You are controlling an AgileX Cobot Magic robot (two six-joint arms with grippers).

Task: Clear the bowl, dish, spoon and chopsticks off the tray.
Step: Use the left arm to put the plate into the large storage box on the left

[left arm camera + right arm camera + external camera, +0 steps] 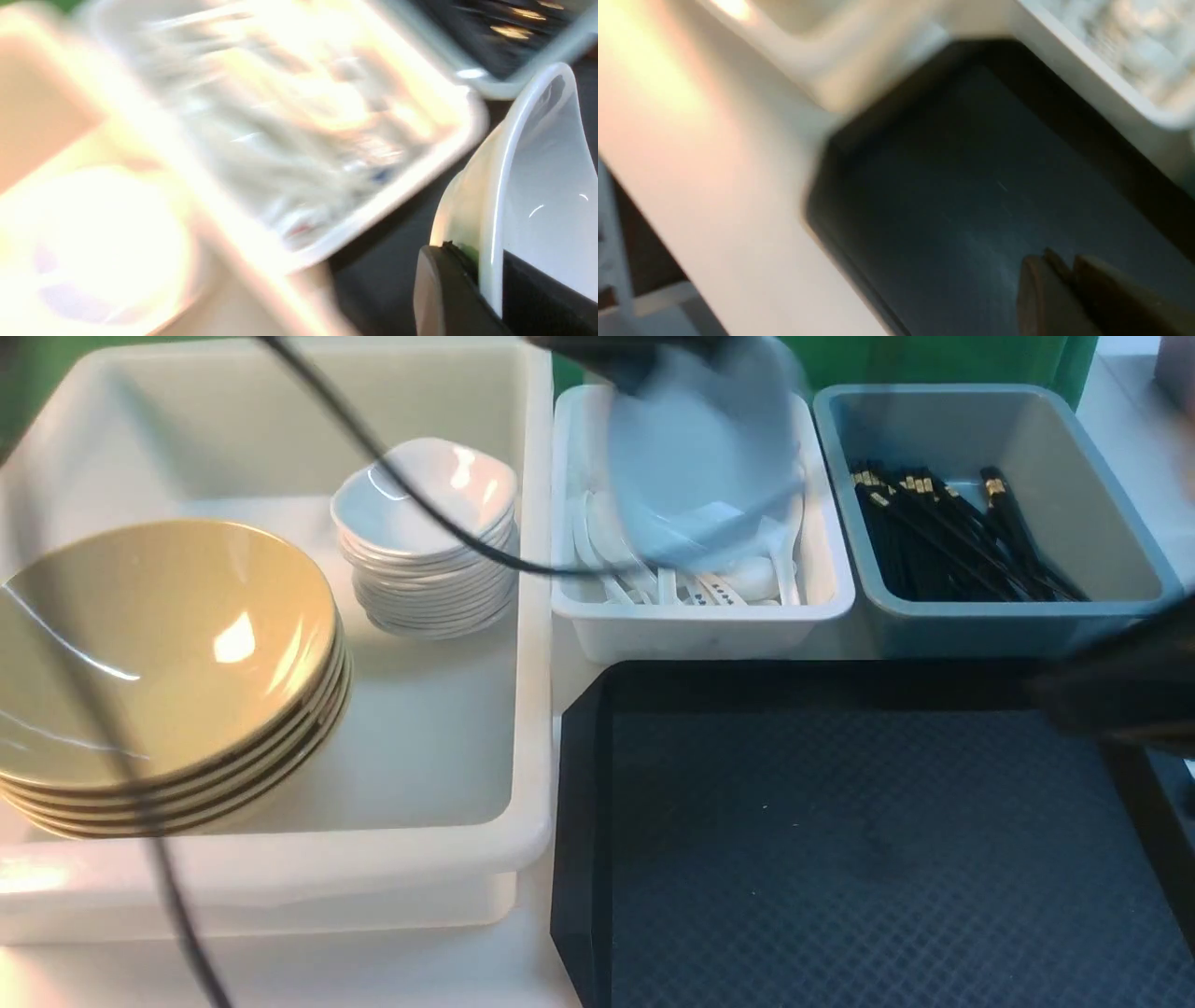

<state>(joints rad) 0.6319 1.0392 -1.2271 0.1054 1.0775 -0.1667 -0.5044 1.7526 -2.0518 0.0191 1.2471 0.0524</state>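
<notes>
The black tray (579, 803) holds nothing in the front view. My left gripper (644, 355) is a dark blur at the top. It is shut on the rim of a white dish (700, 457), held tilted above the small white tub (700, 625) of spoons (691, 583). The left wrist view shows the jaws (490, 280) clamped on the dish (537, 186). My right gripper (1120, 700) is blurred at the tray's right edge; in the right wrist view it (1064, 275) is nearly shut over the tray (971, 186).
A large white tub (532, 709) on the left holds a stack of tan bowls (159, 653) and a stack of white dishes (425, 541). A blue-grey tub (1027, 616) at the back right holds several black chopsticks (952, 532). A black cable (392, 476) hangs across the left.
</notes>
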